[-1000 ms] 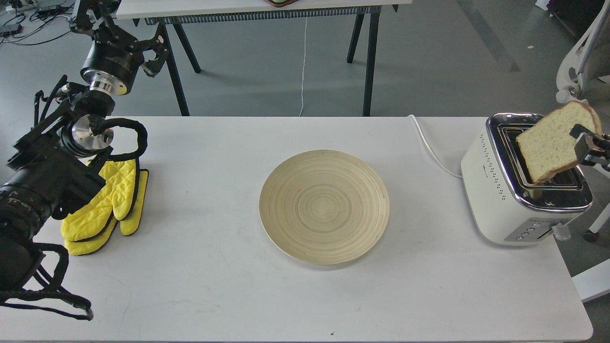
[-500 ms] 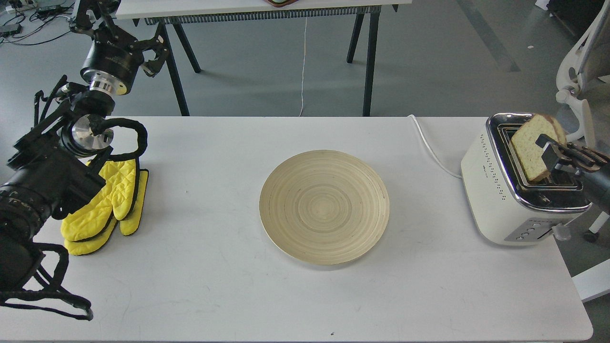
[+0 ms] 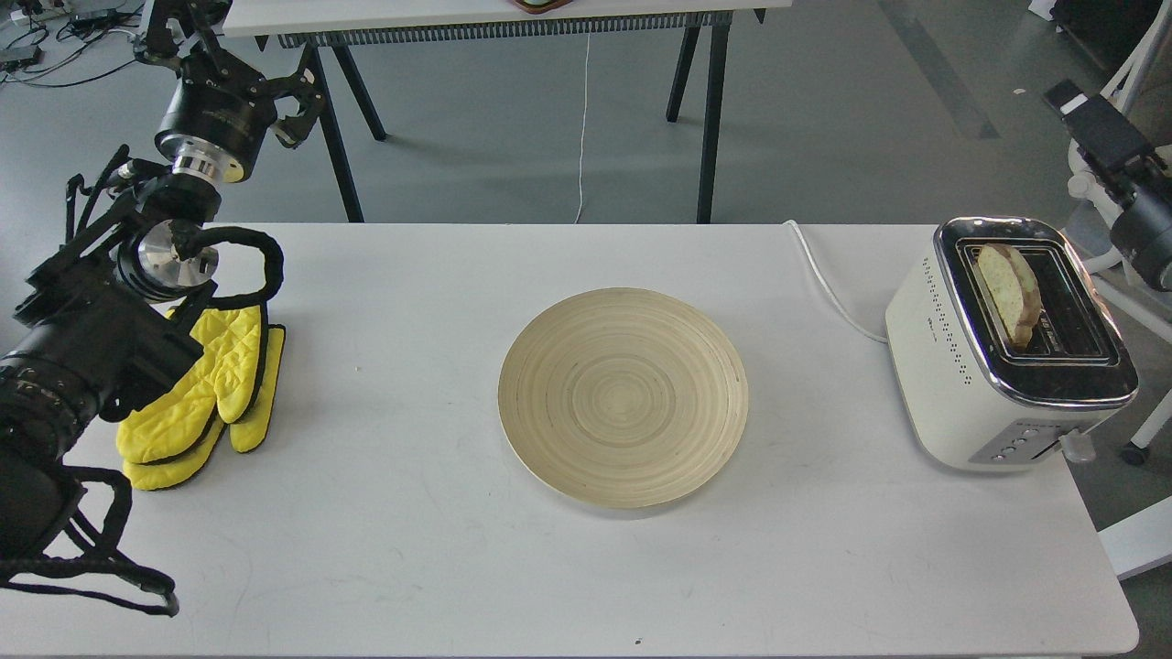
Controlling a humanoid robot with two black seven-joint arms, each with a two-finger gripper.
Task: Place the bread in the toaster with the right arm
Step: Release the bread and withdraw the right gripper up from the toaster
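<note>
The bread (image 3: 1007, 291) stands on edge in the left slot of the cream-white toaster (image 3: 957, 384) at the table's right end. Its rounded crust sticks up above the chrome top. My right gripper (image 3: 1085, 124) is raised above and to the right of the toaster, clear of the bread and holding nothing. It is seen dark and side-on, so its fingers cannot be told apart. My left gripper (image 3: 240, 78) is held high at the far left, beyond the table's back edge, open and empty.
A round wooden plate (image 3: 623, 395) lies at the table's middle. Yellow oven mitts (image 3: 206, 394) lie at the left under my left arm. The toaster's white cord (image 3: 829, 284) runs off the back edge. A white chair frame (image 3: 1112, 119) stands at the right.
My right gripper lowered the bread into the toaster's left slot, let it go, and rose up and to the right. The left arm has not moved.
</note>
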